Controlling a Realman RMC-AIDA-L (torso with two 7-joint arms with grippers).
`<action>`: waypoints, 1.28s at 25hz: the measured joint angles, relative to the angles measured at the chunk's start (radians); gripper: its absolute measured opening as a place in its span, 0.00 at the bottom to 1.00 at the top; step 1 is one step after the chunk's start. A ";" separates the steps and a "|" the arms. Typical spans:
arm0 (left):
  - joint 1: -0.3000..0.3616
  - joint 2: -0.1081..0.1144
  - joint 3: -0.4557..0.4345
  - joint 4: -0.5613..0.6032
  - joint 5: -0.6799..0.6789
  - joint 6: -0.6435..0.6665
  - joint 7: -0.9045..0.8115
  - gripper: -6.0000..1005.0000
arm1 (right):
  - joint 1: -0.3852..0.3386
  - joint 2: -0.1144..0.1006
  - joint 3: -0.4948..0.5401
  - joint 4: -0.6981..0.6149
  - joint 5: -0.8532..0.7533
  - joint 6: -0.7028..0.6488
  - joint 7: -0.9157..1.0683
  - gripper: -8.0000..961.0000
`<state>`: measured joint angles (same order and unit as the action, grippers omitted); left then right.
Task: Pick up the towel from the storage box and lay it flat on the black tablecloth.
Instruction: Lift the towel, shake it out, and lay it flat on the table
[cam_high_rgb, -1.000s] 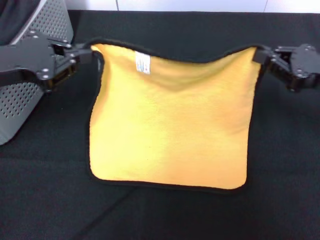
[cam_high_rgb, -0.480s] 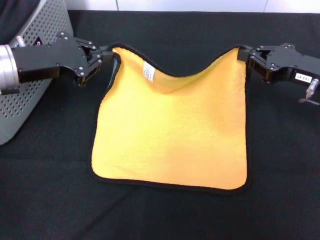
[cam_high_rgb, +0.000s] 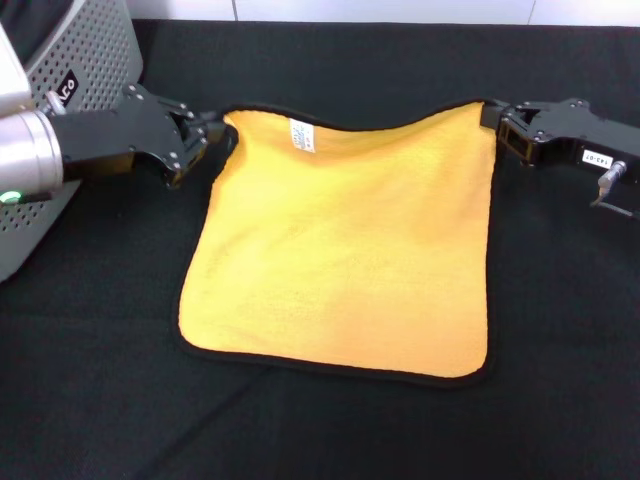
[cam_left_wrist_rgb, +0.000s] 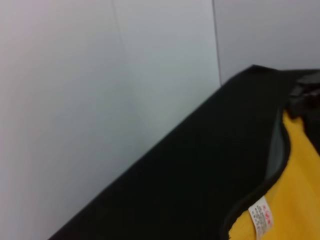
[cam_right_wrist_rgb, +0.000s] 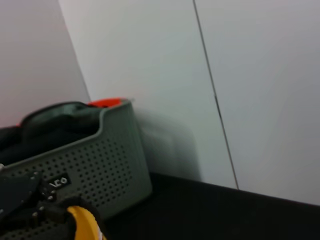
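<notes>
The black tablecloth (cam_high_rgb: 330, 430) carries the towel (cam_high_rgb: 340, 250), yellow side up, its far edge held up between both grippers. The storage box (cam_high_rgb: 70, 60) stands behind the left gripper (cam_high_rgb: 212, 133). Left gripper and right gripper (cam_high_rgb: 492, 122) each pinch a far corner. The laying step looks nearly finished; next both should release.

Even, soft lighting; no glare; wrist views blurry, perhaps motion-smeared.

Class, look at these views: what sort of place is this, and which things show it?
Probably an indoor robot test bench, not a home: a black tablecloth over the table, plain white wall panels behind, and a storage box beside a yellow towel.
</notes>
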<state>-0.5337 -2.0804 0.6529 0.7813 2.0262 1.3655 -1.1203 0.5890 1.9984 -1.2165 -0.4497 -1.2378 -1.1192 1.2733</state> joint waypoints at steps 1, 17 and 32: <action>0.000 -0.003 0.007 0.001 0.004 -0.007 0.004 0.04 | 0.003 0.000 0.001 0.009 -0.001 0.006 0.000 0.04; 0.022 -0.016 0.078 0.042 -0.033 -0.053 -0.018 0.04 | 0.026 0.004 -0.002 0.033 -0.002 0.012 0.001 0.04; 0.097 -0.016 0.446 0.379 0.072 -0.230 -0.294 0.04 | 0.034 0.000 -0.002 0.036 -0.001 0.000 0.025 0.04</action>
<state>-0.4367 -2.0962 1.0989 1.1608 2.0977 1.1359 -1.4139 0.6226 1.9988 -1.2180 -0.4135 -1.2388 -1.1192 1.2982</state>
